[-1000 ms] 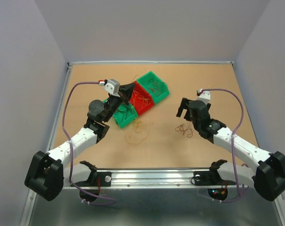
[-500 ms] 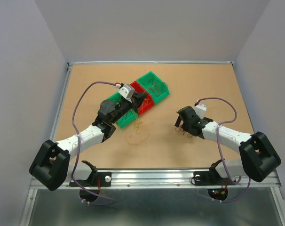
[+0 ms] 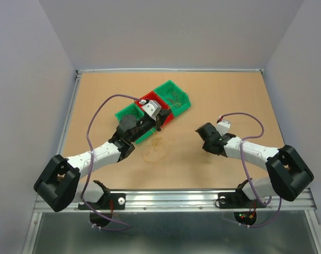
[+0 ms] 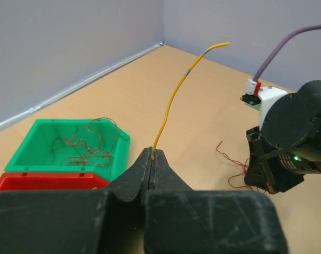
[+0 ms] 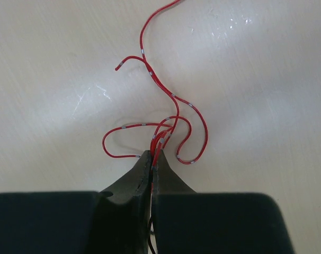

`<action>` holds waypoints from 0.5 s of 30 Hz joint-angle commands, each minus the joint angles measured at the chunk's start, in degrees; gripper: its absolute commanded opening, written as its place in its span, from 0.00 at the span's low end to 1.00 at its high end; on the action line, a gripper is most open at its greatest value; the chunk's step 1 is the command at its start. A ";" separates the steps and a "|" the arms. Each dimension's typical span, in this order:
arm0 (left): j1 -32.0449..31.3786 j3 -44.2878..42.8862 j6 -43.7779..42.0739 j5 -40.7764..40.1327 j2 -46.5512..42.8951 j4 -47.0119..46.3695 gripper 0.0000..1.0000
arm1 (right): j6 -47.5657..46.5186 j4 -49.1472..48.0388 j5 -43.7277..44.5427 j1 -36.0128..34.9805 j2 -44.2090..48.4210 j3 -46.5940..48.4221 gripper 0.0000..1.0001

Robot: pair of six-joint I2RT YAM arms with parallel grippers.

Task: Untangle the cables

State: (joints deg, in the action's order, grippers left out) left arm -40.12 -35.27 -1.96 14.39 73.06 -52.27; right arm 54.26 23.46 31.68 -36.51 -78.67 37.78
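My left gripper [image 3: 159,123] hovers at the near edge of the bins, shut on a single yellow cable [image 4: 173,95] that rises from its tips [image 4: 152,153] and curves up to the right. Loose orange-yellow cables [image 3: 154,148] lie in loops on the table just below it. My right gripper [image 3: 205,134] is down at the table right of centre, shut on a small bunch of red cables [image 5: 174,100]; their loops spread on the surface ahead of the tips [image 5: 153,154]. In the left wrist view the red cables [image 4: 232,163] lie beside the right arm [image 4: 295,137].
A row of three bins sits left of centre: a green bin [image 3: 177,101] holding thin wires, a red bin [image 3: 169,115] and another green bin [image 3: 124,112]. In the left wrist view the green bin [image 4: 23,159] holds reddish wires. Walls enclose the table.
The left gripper has moved from over the bins to their near edge, carrying the yellow cable. The right gripper has dropped to the table and closed on the red cables.
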 commanded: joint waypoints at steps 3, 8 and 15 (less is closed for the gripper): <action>0.04 -2.53 -0.24 -7.36 -5.90 0.50 0.00 | -5.56 -2.63 -0.13 -1.28 6.94 2.38 0.01; -0.05 0.63 -0.42 -10.34 -10.74 -2.57 0.00 | -18.97 -16.40 -10.99 -1.28 13.02 2.74 0.01; 0.22 1.16 -0.68 -17.20 -13.03 -2.83 0.00 | -28.32 -26.98 -12.52 -1.19 3.54 13.53 0.01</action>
State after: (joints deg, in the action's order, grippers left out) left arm -40.05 -35.18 -2.02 2.68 61.36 -51.81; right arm 34.35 6.50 21.63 -37.23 -69.65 41.74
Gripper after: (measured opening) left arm 0.037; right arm 0.024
